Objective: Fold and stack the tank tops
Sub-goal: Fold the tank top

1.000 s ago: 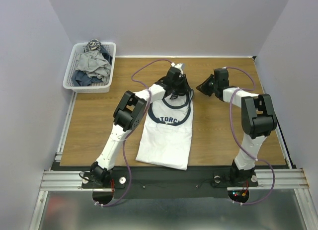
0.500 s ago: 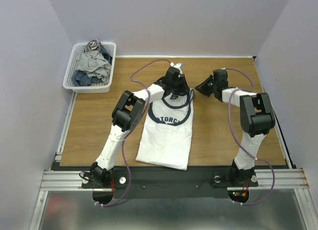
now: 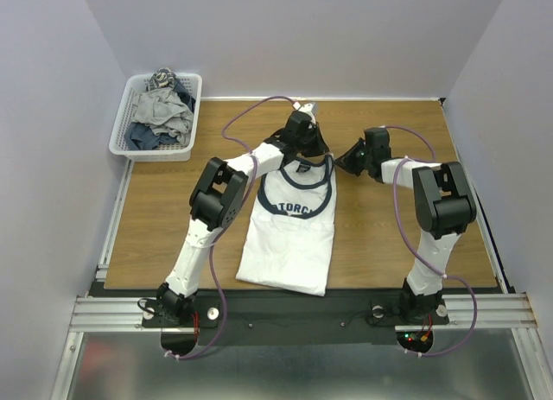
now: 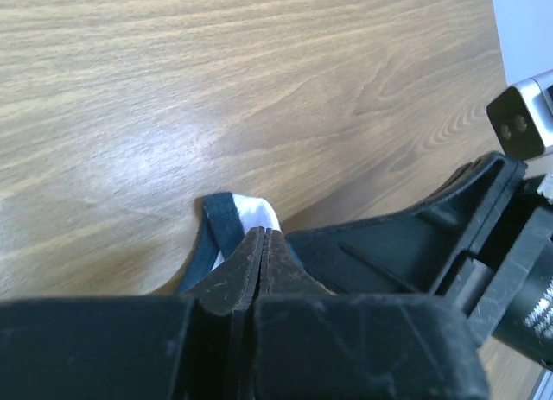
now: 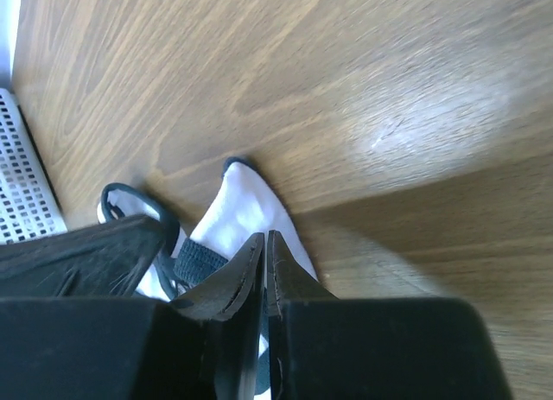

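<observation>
**Both grippers at the right shoulder strap, first fold not yet started**

The white tank top (image 3: 289,236) lies flat in the middle of the counter (image 3: 164,219), hem toward the arm bases. The left end effector (image 4: 263,238) is closed at the right navy-trimmed strap, and the right end effector (image 5: 263,240) is closed at the same one. The next move likely calls for opening both grippers again. The overhead view shows the whole garment and the mesh basket (image 3: 121,142) of clothes, but hides the fingertips. Only the wrist views show cloth at the tips.
</observation>
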You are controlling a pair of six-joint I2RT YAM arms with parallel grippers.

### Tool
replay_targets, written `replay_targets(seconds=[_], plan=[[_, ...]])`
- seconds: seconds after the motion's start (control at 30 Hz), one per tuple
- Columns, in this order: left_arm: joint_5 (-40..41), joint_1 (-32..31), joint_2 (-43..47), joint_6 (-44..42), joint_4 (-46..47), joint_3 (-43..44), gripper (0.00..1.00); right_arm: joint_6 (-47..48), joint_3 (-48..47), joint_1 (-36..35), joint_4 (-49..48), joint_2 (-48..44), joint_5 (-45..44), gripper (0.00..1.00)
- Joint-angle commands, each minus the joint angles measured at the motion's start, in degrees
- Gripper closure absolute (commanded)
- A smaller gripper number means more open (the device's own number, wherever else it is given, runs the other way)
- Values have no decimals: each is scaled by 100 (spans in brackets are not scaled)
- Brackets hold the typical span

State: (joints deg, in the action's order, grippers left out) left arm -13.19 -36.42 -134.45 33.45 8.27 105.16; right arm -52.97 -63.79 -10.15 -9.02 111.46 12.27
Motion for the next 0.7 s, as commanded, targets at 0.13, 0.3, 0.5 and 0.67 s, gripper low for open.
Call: replay_targets(seconds=[0.13,0.3,0.5,0.67], plan=[[-228,-110,-564,-120,-238,741,100,-91,-54,-189,-346,-318,-146,90],[-412,-154,-836,-23,-230,962,100,-117,-72,-250,-338,-204,-155,90],[-298,-119,-723,-14,-203,1120,92,-135,-72,-286,-346,147,-278,91],[-298,3,-504,-58,-72,1226,73,-100,-81,-286,-346,350,-313,91]])
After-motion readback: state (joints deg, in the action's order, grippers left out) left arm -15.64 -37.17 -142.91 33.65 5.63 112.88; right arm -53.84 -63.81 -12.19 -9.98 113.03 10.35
